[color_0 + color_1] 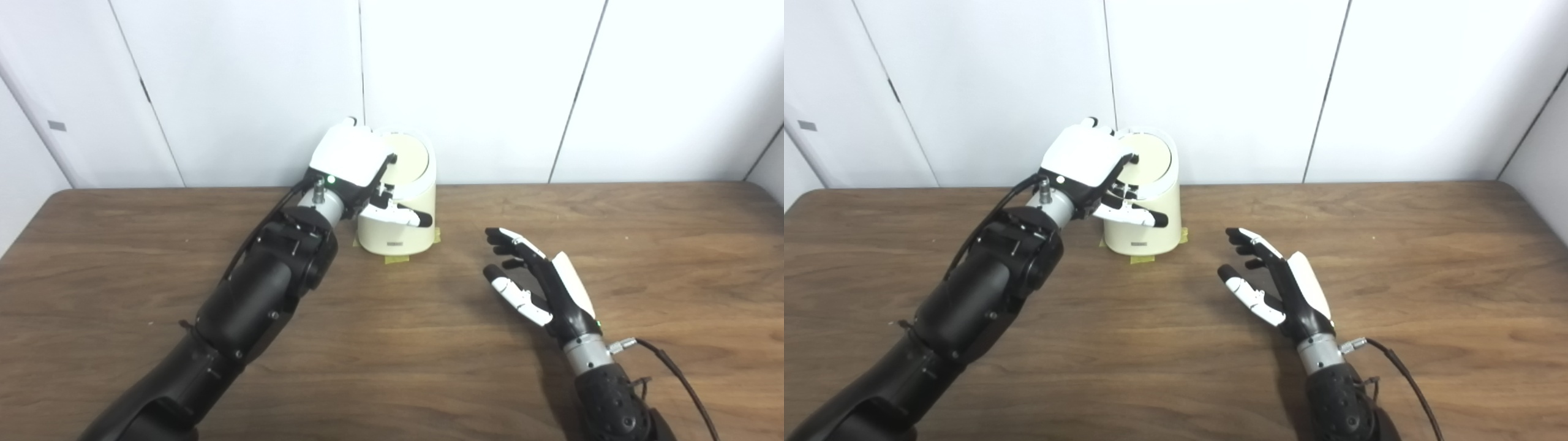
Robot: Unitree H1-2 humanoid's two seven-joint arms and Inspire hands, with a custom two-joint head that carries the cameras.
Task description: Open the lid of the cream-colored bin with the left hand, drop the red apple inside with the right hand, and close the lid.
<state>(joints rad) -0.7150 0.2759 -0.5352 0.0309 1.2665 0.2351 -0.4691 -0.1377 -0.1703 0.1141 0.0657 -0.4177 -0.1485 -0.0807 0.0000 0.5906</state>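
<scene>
The cream-colored bin (404, 229) stands at the back middle of the table, against the wall, on bits of yellow tape. Its round tan lid (409, 157) lies down on the slanted top. My left hand (352, 160) rests over the lid's left side, fingers spread on the lid and thumb (401, 215) sticking out across the bin's front, gripping nothing. My right hand (534, 282) hovers open and empty just above the table, to the right of and nearer than the bin, palm facing left. No red apple shows in either view.
The wooden table (643, 245) runs the full width, with white wall panels right behind the bin. A cable (674, 373) trails from my right wrist.
</scene>
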